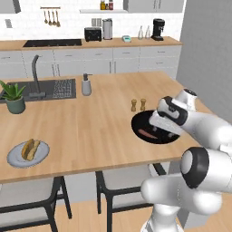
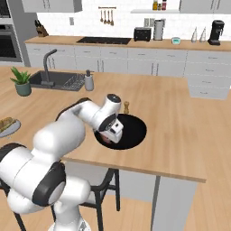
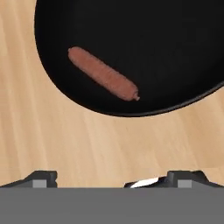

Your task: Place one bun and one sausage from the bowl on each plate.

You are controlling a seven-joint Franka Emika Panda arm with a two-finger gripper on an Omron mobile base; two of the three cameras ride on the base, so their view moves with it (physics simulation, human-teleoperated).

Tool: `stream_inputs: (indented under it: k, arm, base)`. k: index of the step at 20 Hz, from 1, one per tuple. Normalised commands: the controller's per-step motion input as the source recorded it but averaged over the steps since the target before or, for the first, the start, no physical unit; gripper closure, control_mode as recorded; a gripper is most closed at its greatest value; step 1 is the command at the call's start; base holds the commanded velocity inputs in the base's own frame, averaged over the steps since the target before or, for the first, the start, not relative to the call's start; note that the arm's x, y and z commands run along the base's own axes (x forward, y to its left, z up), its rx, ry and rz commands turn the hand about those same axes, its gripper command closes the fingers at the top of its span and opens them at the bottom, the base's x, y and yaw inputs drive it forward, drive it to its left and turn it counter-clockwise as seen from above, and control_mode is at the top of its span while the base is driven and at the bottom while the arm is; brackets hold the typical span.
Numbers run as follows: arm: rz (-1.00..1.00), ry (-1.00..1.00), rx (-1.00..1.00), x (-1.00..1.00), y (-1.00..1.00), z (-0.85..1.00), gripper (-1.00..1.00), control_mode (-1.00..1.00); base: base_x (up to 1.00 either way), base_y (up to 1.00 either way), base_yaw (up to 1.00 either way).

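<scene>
The black bowl [image 1: 141, 119] sits near the counter's front edge, right of centre. A reddish-brown sausage [image 3: 103, 73] lies alone in the part of the bowl [image 3: 144, 39] seen from the hand. My gripper [image 1: 161, 131] hovers low over the bowl's near side, open, with its fingertips [image 3: 43, 178] wide apart and nothing between them. In the right base view the gripper [image 2: 109, 136] hangs above the left part of the bowl [image 2: 133, 128]. A light-grey plate [image 1: 14, 158] at the counter's front left carries a bun.
Two small shakers [image 1: 138, 104] stand just behind the bowl. A soap dispenser [image 1: 86, 85], a sink [image 1: 50, 89] and a potted plant [image 1: 15, 97] are at the back left. Chairs [image 1: 122, 181] stand under the counter's front edge.
</scene>
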Motion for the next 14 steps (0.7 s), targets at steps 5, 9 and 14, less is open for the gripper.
stream_inputs:
  k: [5,9,14]
  arm:
    - [0.24,0.05,-0.07,0.61,0.0,-0.01,-1.0,-1.0]
    - [0.16,0.17,-0.02,0.72,-0.03,-0.37,-1.0,-1.0]
    - [0.16,0.09,0.01,0.48,0.0,-0.52,-1.0,-1.0]
  base:
    - [0.0,0.0,0.0]
    - [0.0,0.0,0.0]
    - [0.0,0.0,0.0]
